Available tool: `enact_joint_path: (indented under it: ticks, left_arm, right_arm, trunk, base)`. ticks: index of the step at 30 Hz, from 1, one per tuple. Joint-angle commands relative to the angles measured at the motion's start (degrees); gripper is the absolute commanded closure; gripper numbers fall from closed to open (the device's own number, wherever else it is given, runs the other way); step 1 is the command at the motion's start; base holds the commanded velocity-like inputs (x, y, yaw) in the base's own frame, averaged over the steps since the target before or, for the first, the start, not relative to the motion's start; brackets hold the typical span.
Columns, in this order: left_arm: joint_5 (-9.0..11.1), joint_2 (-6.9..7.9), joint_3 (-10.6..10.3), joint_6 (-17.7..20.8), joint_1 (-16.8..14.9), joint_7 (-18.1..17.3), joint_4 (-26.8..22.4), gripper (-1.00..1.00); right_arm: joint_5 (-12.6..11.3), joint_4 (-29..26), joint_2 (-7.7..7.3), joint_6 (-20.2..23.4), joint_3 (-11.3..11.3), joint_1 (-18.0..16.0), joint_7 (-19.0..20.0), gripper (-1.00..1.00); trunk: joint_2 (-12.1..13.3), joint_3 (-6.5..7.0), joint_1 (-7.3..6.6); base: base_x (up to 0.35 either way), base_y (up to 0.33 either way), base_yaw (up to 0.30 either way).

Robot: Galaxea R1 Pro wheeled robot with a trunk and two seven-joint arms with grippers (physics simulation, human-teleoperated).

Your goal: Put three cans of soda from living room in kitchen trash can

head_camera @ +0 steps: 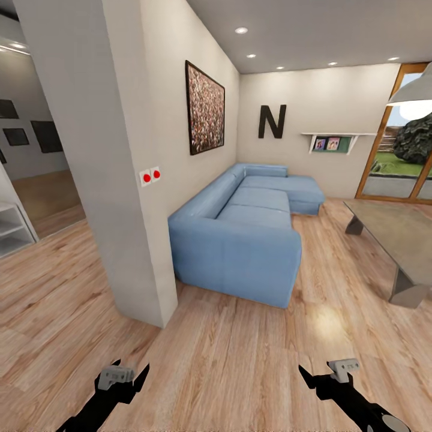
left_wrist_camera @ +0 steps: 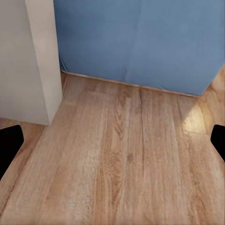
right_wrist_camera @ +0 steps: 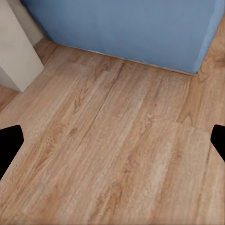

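Head view: the living room opens ahead — a blue corner sofa (head_camera: 252, 228) at 12 o'clock on the wood plank floor (head_camera: 240, 360), a grey wall end (head_camera: 120, 180) at 10, a low table (head_camera: 396, 240) at 2, glass doors (head_camera: 402, 150) beyond. The left gripper (head_camera: 123, 379) sits at 7 and the right gripper (head_camera: 327, 375) at 5, both empty

Left wrist view: fingertips (left_wrist_camera: 9, 145) wide apart over planks, sofa ahead

Right wrist view: fingertips (right_wrist_camera: 9, 147) wide too — the same floor and sofa
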Motion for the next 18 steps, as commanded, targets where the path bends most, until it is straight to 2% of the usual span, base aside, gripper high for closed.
enact_joint_path:
  ticks: [1,18]
  left_arm:
    - [0.0,0.0,0.0,0.0,0.0,0.0,0.01,-1.0]
    - [0.0,0.0,0.0,-0.02,0.0,0.0,0.01,-1.0]
  right_arm:
    - [0.0,0.0,0.01,-0.02,-0.01,0.0,0.0,-1.0]
    - [0.06,0.18,-0.01,0.0,-0.01,0.0,0.0,-1.0]
  trunk:
    - [0.0,-0.09,0.0]
    - [0.0,-1.65,0.0]
  base:
    - [0.0,0.0,0.0]
    - [0.0,0.0,0.0]
